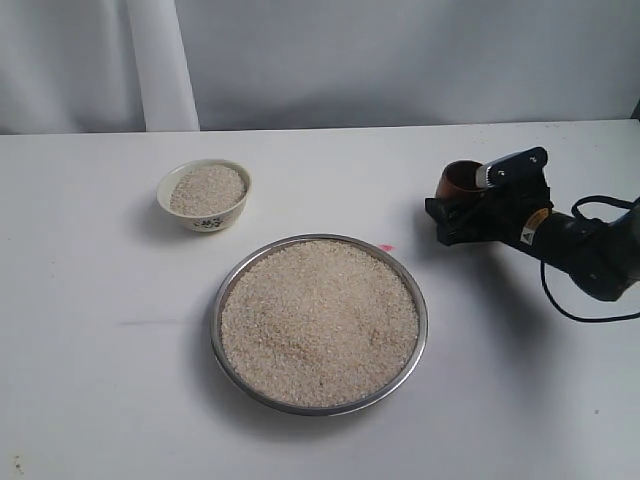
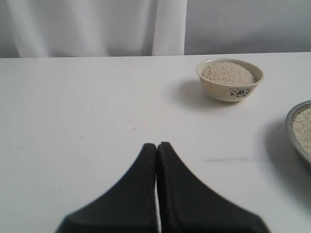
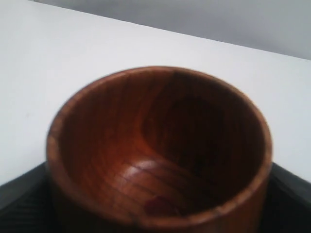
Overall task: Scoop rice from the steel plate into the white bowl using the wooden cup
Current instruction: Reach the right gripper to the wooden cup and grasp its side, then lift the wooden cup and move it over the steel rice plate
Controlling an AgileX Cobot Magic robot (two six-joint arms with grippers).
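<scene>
The steel plate (image 1: 217,335) lies in the middle of the table, heaped with rice (image 1: 320,320). Behind it to the left stands the white bowl (image 1: 205,222), filled with rice too. It shows again in the left wrist view as the bowl (image 2: 228,93), with the plate's rim (image 2: 290,121) at the edge. The wooden cup (image 1: 458,180) stands upright at the right, empty inside (image 3: 160,145). My right gripper (image 1: 456,203) holds it, with black fingers (image 3: 19,194) against both sides. My left gripper (image 2: 156,145) is shut on nothing, well above bare table.
A small pink mark (image 1: 387,247) lies on the table by the plate's far rim. A black cable (image 1: 575,310) loops off the right arm. A white curtain (image 1: 160,60) hangs behind the table.
</scene>
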